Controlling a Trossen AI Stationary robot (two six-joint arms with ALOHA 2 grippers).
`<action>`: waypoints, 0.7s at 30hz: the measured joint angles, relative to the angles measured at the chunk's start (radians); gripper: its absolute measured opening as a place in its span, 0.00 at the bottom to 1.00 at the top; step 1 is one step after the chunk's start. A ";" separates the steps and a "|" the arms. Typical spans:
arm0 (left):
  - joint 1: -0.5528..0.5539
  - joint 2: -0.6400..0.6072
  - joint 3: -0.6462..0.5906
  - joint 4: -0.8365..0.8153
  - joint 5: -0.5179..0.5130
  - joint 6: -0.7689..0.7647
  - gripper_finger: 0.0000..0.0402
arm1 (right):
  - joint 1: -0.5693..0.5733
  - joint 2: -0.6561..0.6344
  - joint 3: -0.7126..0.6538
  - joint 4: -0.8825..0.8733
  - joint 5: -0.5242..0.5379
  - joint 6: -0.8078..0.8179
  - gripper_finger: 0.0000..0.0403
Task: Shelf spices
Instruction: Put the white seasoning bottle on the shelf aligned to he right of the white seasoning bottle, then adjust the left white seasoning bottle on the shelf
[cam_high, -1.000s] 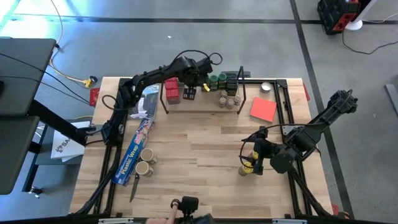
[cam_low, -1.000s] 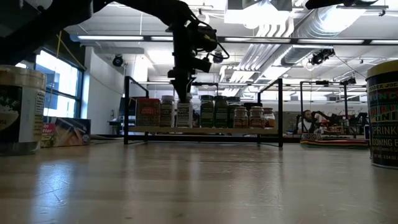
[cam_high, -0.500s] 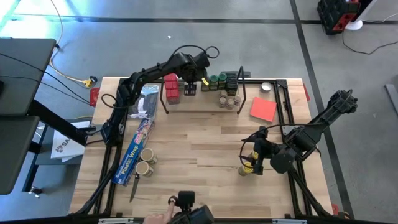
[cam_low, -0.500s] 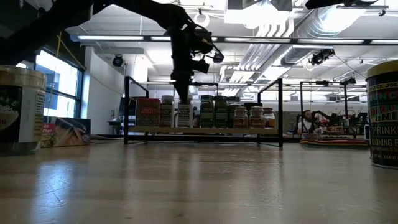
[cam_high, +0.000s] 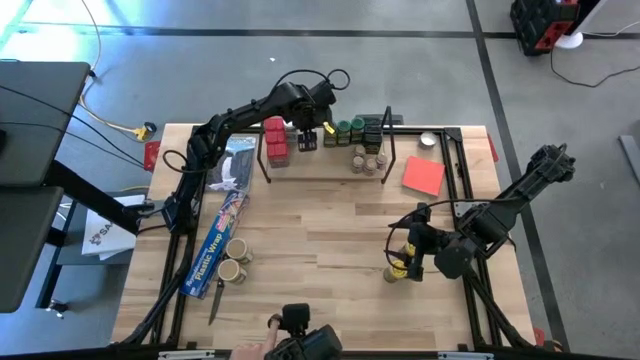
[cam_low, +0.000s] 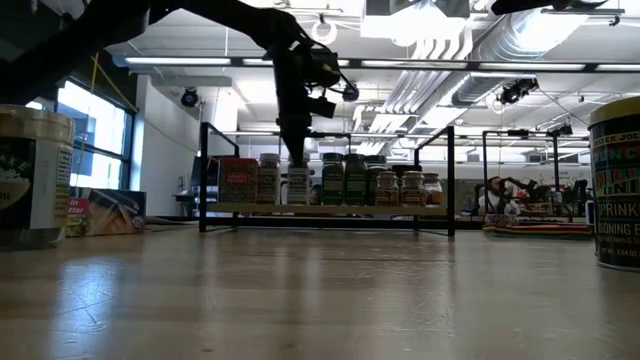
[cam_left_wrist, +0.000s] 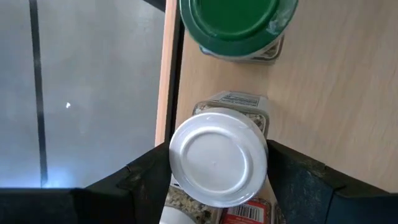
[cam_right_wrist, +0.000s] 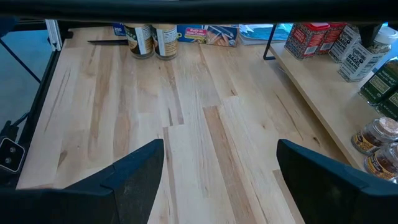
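The shelf stands along the table's far edge and carries the spices: red tins, green-lidded jars and small tan-lidded jars. My left gripper hangs over the shelf, open. Its fingers flank the lid of a white-lidded jar that stands upright on the board beside a green-lidded jar. My right gripper is open, high over the table's right half. It stands by a yellow-lidded jar, which also shows in the low view.
A long blue plastic-wrap box lies along the left side, with two round jars beside it. A red square sheet and a round tin lie at the far right. Bare wood fills the middle. A person's hand shows at the near edge.
My left gripper has closed slightly around the white-lidded jar and drifted toward the table's far edge. The jar stays standing on the shelf. My right arm has kept still.
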 joint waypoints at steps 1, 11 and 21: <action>0.000 0.000 0.000 0.002 0.006 0.000 0.60 | 0.000 0.000 0.000 0.000 0.000 0.000 0.76; 0.005 -0.005 0.000 0.026 -0.004 -0.007 0.69 | 0.000 0.000 0.000 0.000 -0.004 0.000 0.76; 0.007 -0.010 0.175 -0.180 -0.033 0.015 0.72 | 0.000 0.000 0.000 -0.003 -0.006 0.000 0.76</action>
